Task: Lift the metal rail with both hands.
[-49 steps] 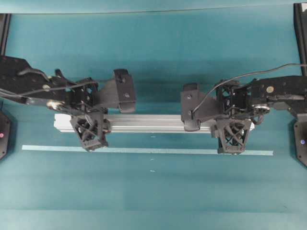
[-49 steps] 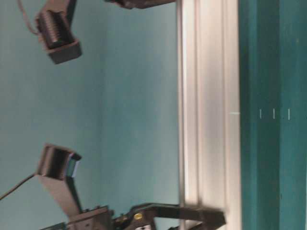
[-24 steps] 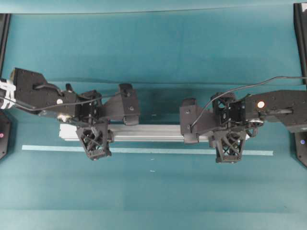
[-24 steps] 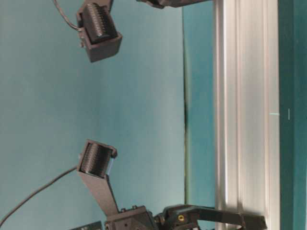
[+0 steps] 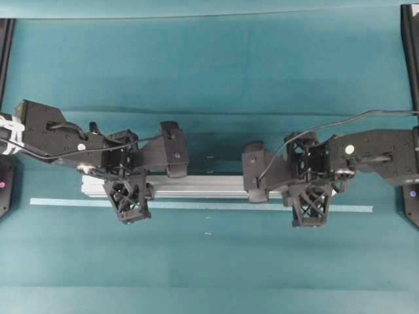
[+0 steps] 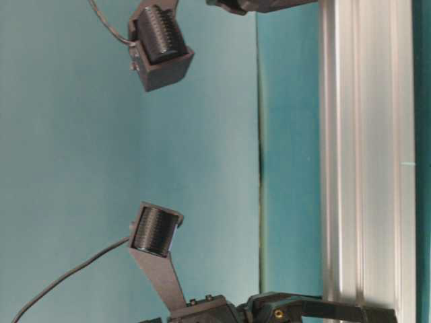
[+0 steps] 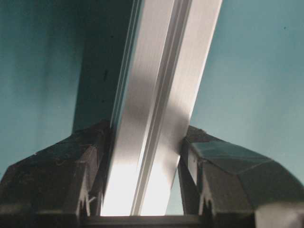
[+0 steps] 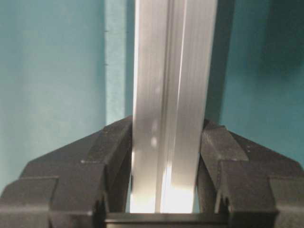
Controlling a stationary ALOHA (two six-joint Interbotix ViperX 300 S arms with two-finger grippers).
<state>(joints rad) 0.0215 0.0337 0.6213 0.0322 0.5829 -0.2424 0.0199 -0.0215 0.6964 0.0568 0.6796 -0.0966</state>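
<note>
- The left gripper [image 5: 128, 193] sits near the left end of the metal rail [image 5: 203, 186], its lattice fingers [image 5: 129, 203] pointing toward the lower edge of the overhead view.
- In the left wrist view the two black fingers [image 7: 52, 180] press against both sides of the rail, clamped on it, and the bar runs away at a slant.
- The rail lies lengthwise across the middle of the teal table [image 5: 209, 72], just above the thin pale tape strip [image 5: 209, 206] and parallel to it.
- A dark shadow under the bar shows in both wrist views.
- The right gripper [image 5: 308, 201] grips the rail near its right end.
- In the right wrist view its fingers [image 8: 90, 171] touch both sides of the bar, which runs straight ahead between them.
</note>
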